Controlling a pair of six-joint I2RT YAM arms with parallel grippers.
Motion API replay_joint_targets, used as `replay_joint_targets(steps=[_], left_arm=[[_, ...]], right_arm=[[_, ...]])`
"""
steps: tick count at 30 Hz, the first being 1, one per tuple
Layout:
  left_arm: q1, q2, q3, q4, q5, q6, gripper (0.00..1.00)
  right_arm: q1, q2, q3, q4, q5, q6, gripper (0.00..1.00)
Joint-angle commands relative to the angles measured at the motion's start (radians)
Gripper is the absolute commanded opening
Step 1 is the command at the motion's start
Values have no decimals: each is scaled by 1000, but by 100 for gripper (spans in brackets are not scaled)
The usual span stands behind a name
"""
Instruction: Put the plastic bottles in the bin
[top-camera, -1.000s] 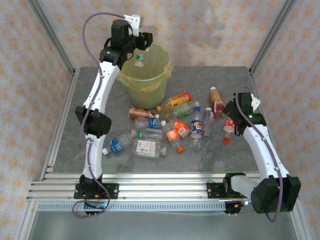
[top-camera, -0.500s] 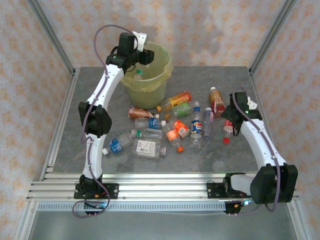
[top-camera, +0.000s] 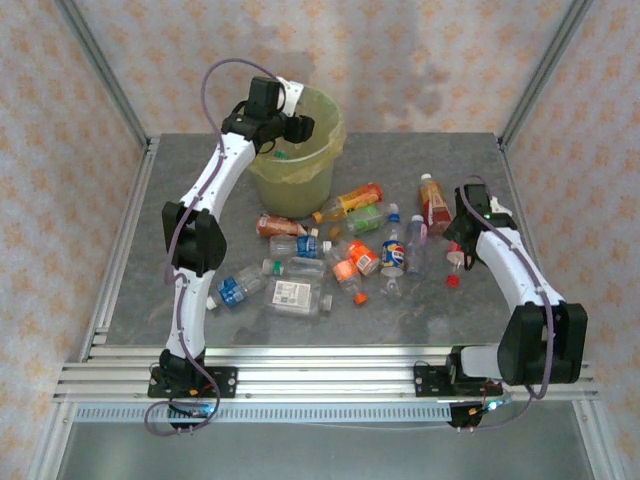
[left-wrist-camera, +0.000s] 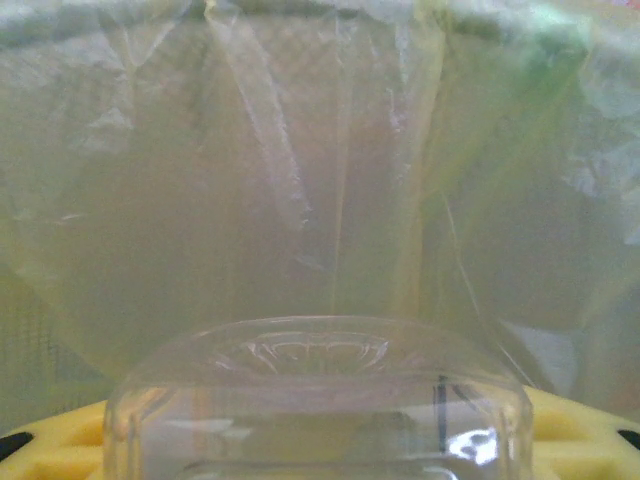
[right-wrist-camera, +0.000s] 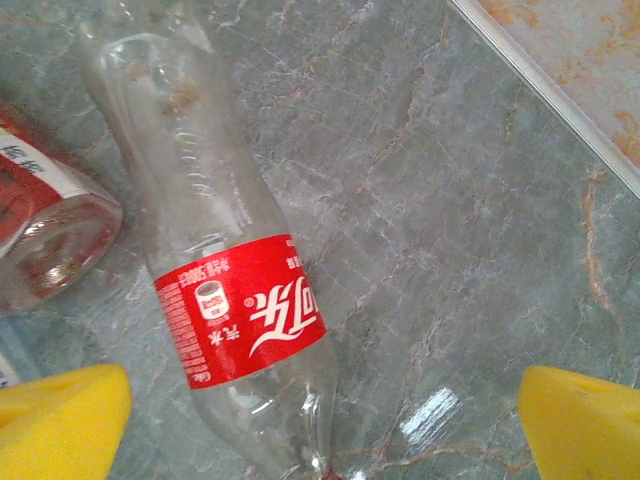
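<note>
A: In the top view, where are the arms?

B: The left gripper (top-camera: 292, 128) is above the near-left rim of the bin (top-camera: 300, 178), which stands at the far side of the tabletop (top-camera: 430, 310). Just under it, inside the rim, there is a small green piece (top-camera: 283, 155). I cannot tell what it is. The right gripper (top-camera: 465, 232) points down at the right side, over a red-label bottle (top-camera: 456, 252).

A: And the other plastic bottles (top-camera: 340, 262)?

B: They lie scattered on the tabletop in front of the bin, between the two arms. Some touch each other.

A: What does the left wrist view give?

B: The round base of a clear bottle (left-wrist-camera: 320, 400) is at the bottom, between the two yellow fingers (left-wrist-camera: 585, 425). Behind it is the yellowish bag (left-wrist-camera: 320, 180) that lines the bin, so this bottle is inside the mouth of the bin. Whether the left gripper (left-wrist-camera: 320, 440) presses on the bottle or has let it go, I cannot tell.

A: And the right wrist view?

B: The red-label bottle (right-wrist-camera: 240, 320) lies flat on the tabletop (right-wrist-camera: 450, 200), its neck toward the camera. The right gripper (right-wrist-camera: 320, 425) is spread wide, one yellow finger on each side, and neither touches the bottle. At the left edge lies a second bottle (right-wrist-camera: 40, 230), very close to the first.
</note>
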Motion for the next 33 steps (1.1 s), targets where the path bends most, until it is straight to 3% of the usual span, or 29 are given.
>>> replay_joint_targets(steps=[1,5,14,26,33], left_arm=[[3,-25,10,0,-26,20,62],[2,-25,24,-4,-39,20,69],[2,-39,66,-22,-47,11,100],[2,-179,70,-66,-148,-55,100],[2,-339,-72,-35,-204,-125,100]], right_arm=[[-7,28,47,-26,46,-3,99],[-11,62,68,-32,51,-9,99],[-26,97,97,-53,53,-25,99],[-37,195,80,11,-79,-71,99],[-40,276,103,24,-98,-66,99]])
